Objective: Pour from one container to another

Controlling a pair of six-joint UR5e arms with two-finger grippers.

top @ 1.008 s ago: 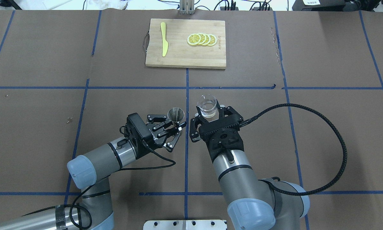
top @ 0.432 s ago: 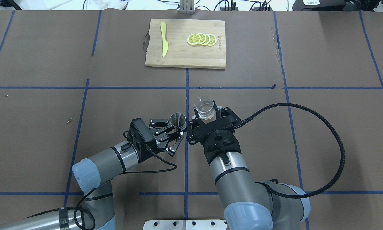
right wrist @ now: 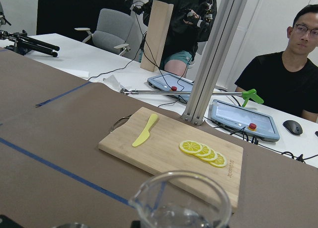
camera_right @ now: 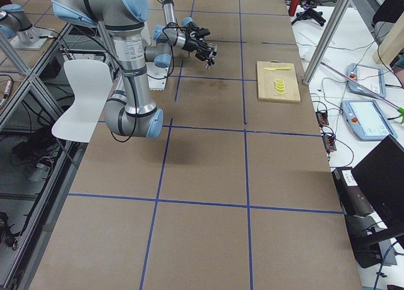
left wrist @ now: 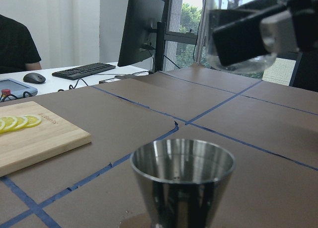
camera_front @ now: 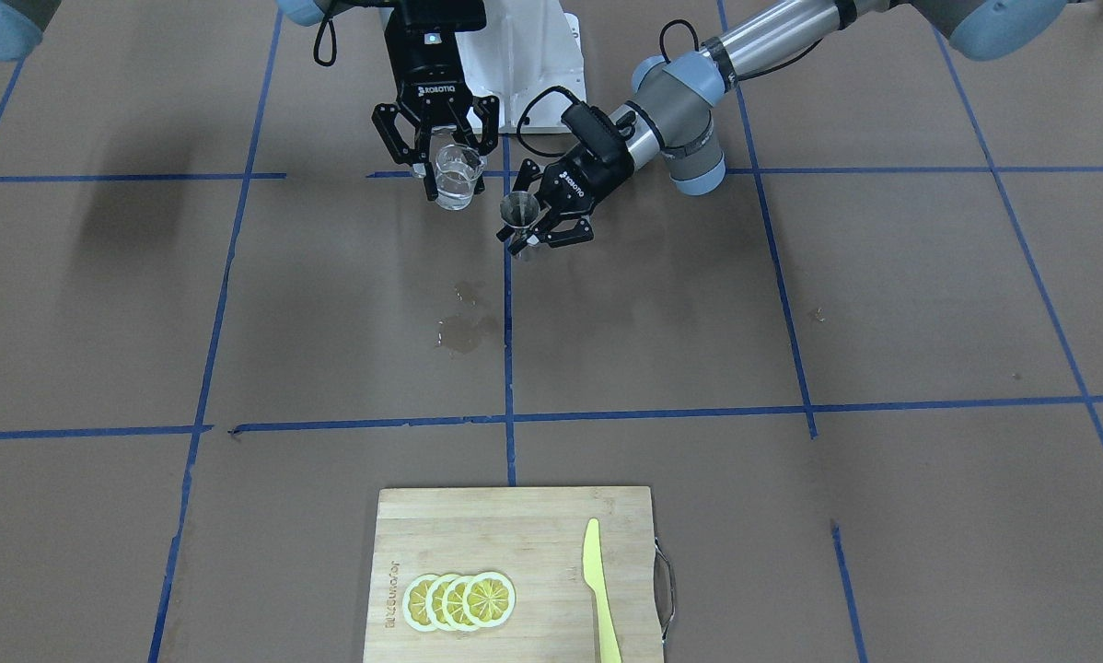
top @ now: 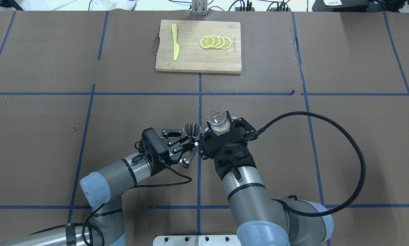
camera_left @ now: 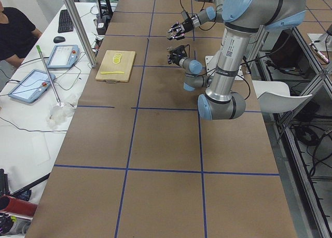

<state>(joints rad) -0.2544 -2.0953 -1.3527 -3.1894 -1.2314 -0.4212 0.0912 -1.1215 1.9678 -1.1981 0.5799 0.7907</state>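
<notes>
The clear glass beaker (top: 217, 119) holds some clear liquid and stays upright above the table, with my right gripper (top: 221, 128) shut on it. It also shows in the front view as the beaker (camera_front: 455, 180) and fills the bottom of the right wrist view as the beaker (right wrist: 181, 203). The silver jigger (top: 192, 130) stands upright just left of it, with my left gripper (top: 190, 138) shut on its waist. The jigger (left wrist: 183, 181) has its open cup facing up, and the beaker (left wrist: 243, 64) hangs above and to its right.
A wooden cutting board (top: 197, 63) lies at the far middle with lemon slices (top: 215, 42) and a yellow knife (top: 174, 42). A wet patch (camera_front: 464, 327) marks the paper below the grippers. A person (right wrist: 288, 84) sits beyond the table's far edge.
Both arms drew back toward the robot's base. The jigger shifted right and the beaker shifted left, so the gap between them narrowed. Both grips stayed shut.
</notes>
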